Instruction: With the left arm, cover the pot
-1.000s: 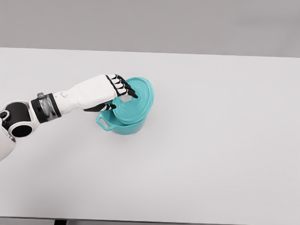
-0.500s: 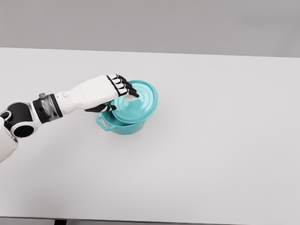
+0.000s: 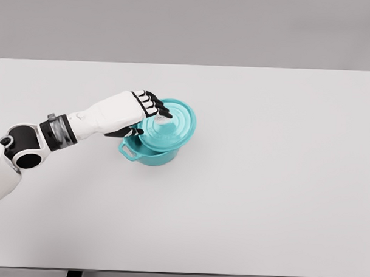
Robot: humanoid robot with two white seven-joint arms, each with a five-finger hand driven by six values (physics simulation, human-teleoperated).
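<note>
Teal lid (image 3: 170, 127) sits tilted over the matching pot (image 3: 149, 154), left of frame centre on the white table (image 3: 281, 178); the left hand (image 3: 134, 112) grips its knob.

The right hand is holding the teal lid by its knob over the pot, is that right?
Not quite: it is the left hand, its arm coming in from the left of the head view, that holds the lid by its knob over the pot.

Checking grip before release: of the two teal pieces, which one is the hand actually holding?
The lid, the upper teal piece: the left hand grips its top knob. The pot sits below on the table, untouched, side handle showing.
</note>
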